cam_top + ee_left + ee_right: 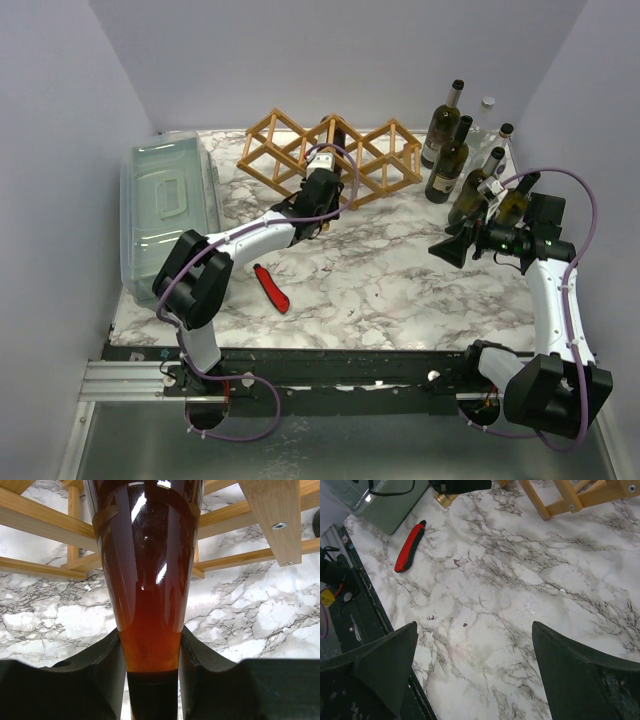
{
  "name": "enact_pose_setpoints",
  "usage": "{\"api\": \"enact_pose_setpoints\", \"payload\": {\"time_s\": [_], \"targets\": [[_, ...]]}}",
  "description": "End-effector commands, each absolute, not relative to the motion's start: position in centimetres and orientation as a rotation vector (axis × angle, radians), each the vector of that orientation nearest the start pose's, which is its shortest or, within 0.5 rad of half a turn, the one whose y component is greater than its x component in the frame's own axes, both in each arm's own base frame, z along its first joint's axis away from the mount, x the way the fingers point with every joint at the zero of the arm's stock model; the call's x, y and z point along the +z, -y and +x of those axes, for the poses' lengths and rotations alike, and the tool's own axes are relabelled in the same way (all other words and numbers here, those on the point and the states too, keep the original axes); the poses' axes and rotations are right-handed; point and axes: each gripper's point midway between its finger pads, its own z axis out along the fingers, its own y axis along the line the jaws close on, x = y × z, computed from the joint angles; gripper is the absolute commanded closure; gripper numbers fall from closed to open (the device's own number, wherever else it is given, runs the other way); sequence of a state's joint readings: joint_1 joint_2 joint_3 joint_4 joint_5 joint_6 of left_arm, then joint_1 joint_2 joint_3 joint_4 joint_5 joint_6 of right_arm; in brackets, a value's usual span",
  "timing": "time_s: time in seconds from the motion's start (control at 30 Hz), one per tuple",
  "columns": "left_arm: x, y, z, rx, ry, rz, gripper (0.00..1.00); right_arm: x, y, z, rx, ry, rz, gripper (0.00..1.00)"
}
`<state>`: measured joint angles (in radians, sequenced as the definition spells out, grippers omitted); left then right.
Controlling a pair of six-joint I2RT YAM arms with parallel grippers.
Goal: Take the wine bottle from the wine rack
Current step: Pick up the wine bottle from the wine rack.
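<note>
Left jaws: clamped on the neck of the wine bottle [150, 580], one jaw pressed to each side of the amber glass.
Wine bottle: lying in the middle cell of the wine rack [285, 150], neck pointing back toward my left wrist. Wooden slats cross behind its shoulder on both sides.
Wine rack: standing at the far middle of the marbled desk [380, 270].
Right jaws: spread wide with nothing between them, hanging over bare desk on the right, well apart from the rack.
Other bottles [447, 165]: a dark cluster at the far right corner, just beyond my right arm.
Utility knife [272, 288]: red and black, flat on the desk near my left arm.
Clear lidded bin [170, 205]: along the left edge.
</note>
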<state>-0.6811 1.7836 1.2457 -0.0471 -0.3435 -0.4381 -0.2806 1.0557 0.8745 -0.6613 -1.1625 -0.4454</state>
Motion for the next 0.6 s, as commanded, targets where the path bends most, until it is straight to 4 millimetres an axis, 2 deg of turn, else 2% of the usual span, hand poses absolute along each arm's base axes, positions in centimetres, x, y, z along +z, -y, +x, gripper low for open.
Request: {"api": "enact_pose_setpoints", "payload": {"time_s": [0.0, 0.57], "targets": [[22.1, 29.1, 42.9, -0.424, -1.872, -0.004, 1.0, 21.7, -8.6, 25.6, 0.903, -1.878, -0.649, 0.01], [24.4, 29.1, 41.7, -0.486, -1.836, 0.017, 1.0, 21.6, -8.7, 25.6, 0.9, -1.883, -0.651, 0.01]]}}
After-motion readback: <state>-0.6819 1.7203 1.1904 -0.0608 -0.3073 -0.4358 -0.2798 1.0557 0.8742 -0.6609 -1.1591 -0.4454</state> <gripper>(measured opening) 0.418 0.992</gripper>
